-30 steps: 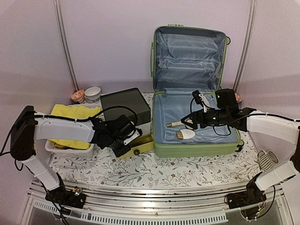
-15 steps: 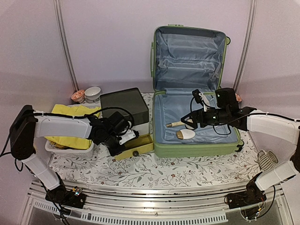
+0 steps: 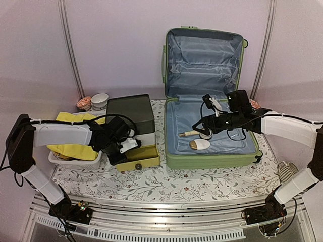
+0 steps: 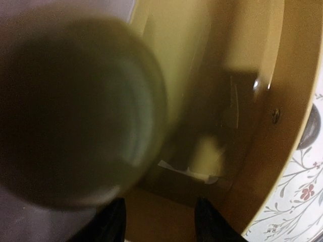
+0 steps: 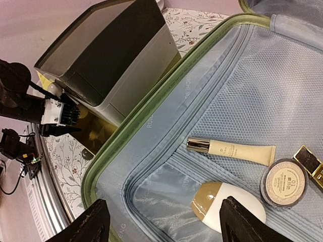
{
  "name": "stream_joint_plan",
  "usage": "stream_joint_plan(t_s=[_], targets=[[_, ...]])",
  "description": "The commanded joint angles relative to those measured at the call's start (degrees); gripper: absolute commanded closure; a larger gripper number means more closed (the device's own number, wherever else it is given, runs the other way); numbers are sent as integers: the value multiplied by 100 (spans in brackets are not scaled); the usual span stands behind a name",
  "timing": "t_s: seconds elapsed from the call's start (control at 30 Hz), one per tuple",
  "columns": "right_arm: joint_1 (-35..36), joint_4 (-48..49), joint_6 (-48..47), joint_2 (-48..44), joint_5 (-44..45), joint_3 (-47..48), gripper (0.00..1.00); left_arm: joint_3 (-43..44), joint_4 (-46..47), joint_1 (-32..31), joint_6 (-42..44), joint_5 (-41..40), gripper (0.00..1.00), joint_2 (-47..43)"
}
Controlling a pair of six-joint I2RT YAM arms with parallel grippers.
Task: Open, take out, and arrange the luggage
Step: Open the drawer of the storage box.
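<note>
The luggage (image 3: 212, 162) is a light-green suitcase lying open on the table, its lid (image 3: 202, 60) standing upright against the back wall. On its pale blue lining (image 5: 262, 85) lie a cream tube (image 5: 237, 150), a white-and-tan oval piece (image 5: 227, 204), a round compact (image 5: 285, 182) and a gold item (image 5: 313, 164). My right gripper (image 5: 169, 222) hangs open over the suitcase's base, near the oval piece (image 3: 200, 144), with nothing between its fingers. My left gripper (image 4: 161, 222) is open over the yellow drawer (image 3: 139, 160). A blurred round dark shape (image 4: 75, 111) fills the left of that view.
A drawer box with a dark lid (image 3: 130, 108) stands left of the suitcase, its yellow drawer pulled out. Further left a white basket (image 3: 75, 160) holds a yellow cloth (image 3: 75, 121). Small bowls (image 3: 96, 101) sit at the back. A coiled item (image 3: 286, 172) lies at the right edge.
My left gripper has opened and drawn back to the left. The drawer box and its yellow drawer have shifted left and straightened. My right gripper has barely moved.
</note>
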Motion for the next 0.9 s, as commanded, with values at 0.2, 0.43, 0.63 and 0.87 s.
stream_joint_plan(t_s=[0.2,0.43,0.63,0.87], targets=[[107,-962,-1456,906,305,1306,24,299,64,-1,127,393,46,-532],[498,-1901,-3629,1363,907,1801,19,241,-65,-628,-375,347,28,-1171],[495,-2533,-4390,1800,1661,2473,18,312,-92,-1243,-1042,350,2,-1768],[495,-2597,-2996,1882,1642,2710,17,92,-198,-1595,-1507,693,2,-2265]])
